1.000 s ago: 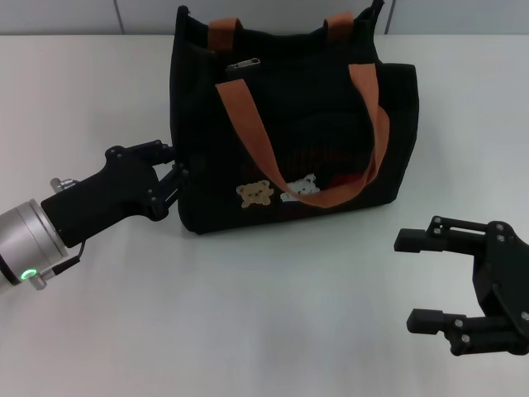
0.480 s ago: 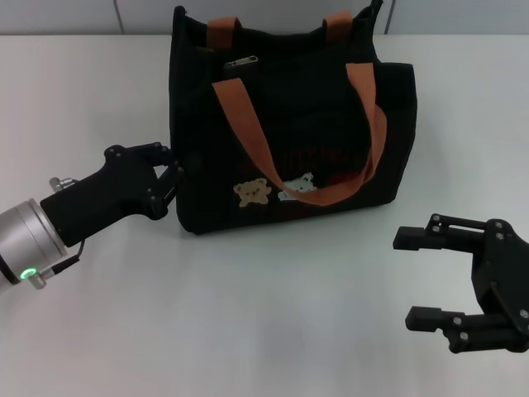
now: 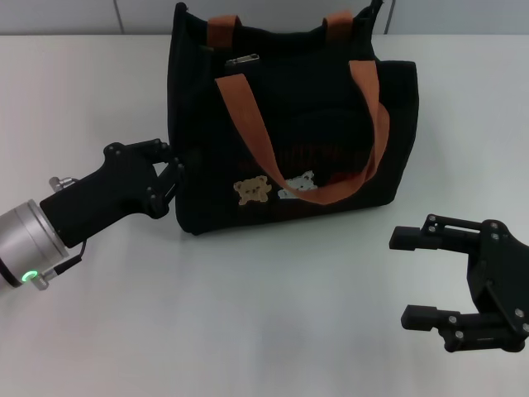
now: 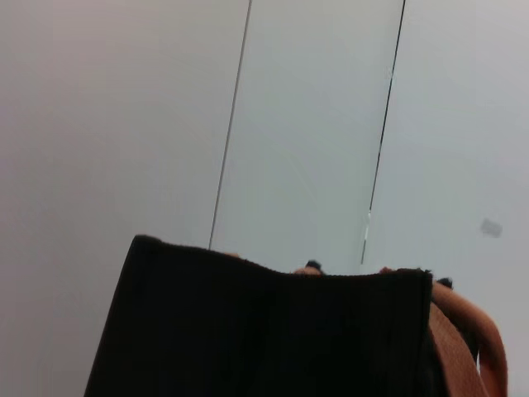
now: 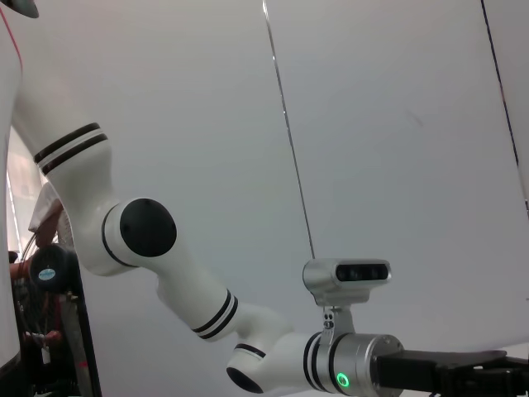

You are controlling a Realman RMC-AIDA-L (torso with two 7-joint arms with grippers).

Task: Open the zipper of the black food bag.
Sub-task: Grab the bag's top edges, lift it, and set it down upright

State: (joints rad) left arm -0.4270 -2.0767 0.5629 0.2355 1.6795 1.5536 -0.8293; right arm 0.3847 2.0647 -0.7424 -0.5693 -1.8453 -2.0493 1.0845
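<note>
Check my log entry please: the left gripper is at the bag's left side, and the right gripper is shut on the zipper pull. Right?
Not quite. In the head view the right gripper hangs open over the table, apart from the black food bag; the zipper pull is untouched. The left gripper part is right.

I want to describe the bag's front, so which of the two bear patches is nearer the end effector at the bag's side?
The tan bear patch. It sits on the side toward the left end effector, while the white bear patch lies farther along the black food bag.

White arms [image 5: 178,285] with black bands, silver wrists, black grippers [image 3: 136,182].
</note>
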